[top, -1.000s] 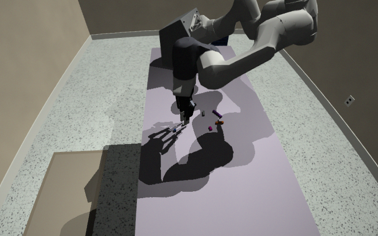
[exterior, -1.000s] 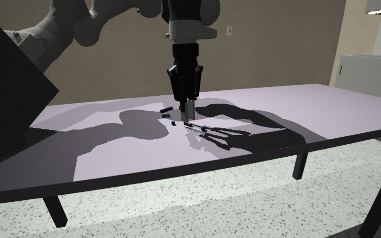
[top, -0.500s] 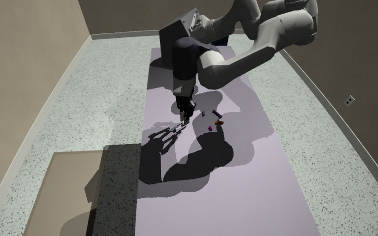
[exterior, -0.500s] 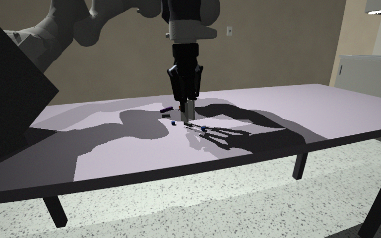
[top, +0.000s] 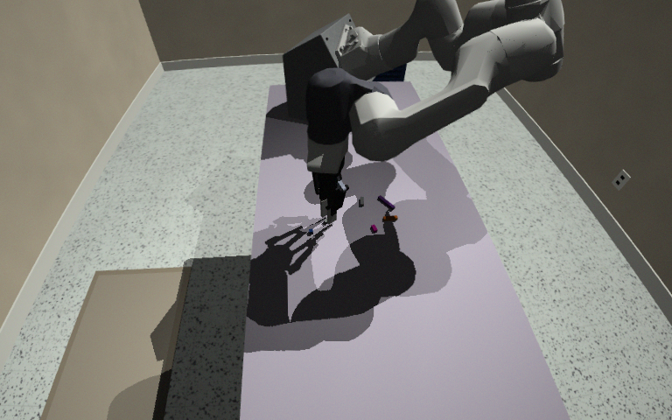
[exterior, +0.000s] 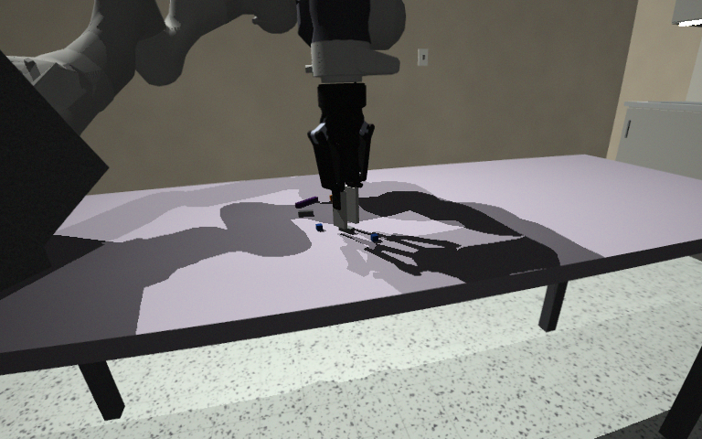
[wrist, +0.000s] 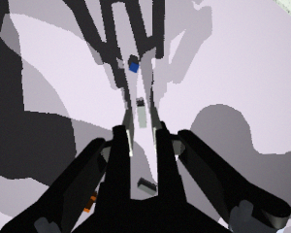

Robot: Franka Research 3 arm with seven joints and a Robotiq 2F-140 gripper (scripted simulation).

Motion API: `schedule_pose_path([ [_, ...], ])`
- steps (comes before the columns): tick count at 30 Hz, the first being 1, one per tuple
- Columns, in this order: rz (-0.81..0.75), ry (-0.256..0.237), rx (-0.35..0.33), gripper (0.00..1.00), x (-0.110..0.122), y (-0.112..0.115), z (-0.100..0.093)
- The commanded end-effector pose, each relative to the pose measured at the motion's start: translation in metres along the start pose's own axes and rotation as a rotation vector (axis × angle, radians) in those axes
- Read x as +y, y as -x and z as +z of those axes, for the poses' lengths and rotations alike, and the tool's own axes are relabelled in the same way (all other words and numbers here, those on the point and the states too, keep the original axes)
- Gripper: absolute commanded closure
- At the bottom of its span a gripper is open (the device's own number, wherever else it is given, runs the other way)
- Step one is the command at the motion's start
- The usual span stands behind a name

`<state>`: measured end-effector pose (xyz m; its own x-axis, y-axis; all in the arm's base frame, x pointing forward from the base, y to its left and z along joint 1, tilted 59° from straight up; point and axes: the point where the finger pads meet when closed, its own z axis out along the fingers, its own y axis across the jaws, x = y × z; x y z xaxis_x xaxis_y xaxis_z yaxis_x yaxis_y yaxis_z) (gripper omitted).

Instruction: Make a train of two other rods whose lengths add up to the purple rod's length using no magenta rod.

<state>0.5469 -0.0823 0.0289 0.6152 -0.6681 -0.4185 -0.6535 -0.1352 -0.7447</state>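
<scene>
The purple rod (top: 385, 202) lies on the table left of my gripper; it also shows in the exterior view (exterior: 306, 202). One grey rod (top: 360, 201) lies flat right of it, dark in shade in the exterior view (exterior: 304, 214). My gripper (top: 330, 217) (exterior: 346, 219) points straight down, its tips close to the table. In the wrist view a second grey rod (wrist: 141, 116) lies between the fingertips, with a gap on each side. The fingers stand narrow but apart. A blue rod (wrist: 134, 65) (top: 310, 230) lies just past the tips.
An orange rod (top: 389, 218) and a magenta rod (top: 374, 227) lie below the purple rod. The orange rod shows in the wrist view (wrist: 89, 204). Two blue rods (exterior: 319, 226) (exterior: 374, 237) lie near the fingertips. The arm's dark base block (top: 308, 78) stands at the table's far end.
</scene>
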Motion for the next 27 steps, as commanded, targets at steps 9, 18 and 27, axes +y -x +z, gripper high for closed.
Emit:
schedule_pose_path([
  [9, -0.007, 0.000, 0.003, 0.85, -0.0005, -0.0009, 0.0116],
  [18, -0.007, 0.000, 0.003, 0.85, -0.0005, -0.0009, 0.0130],
  [27, -0.007, 0.000, 0.003, 0.85, -0.0005, -0.0009, 0.0130],
])
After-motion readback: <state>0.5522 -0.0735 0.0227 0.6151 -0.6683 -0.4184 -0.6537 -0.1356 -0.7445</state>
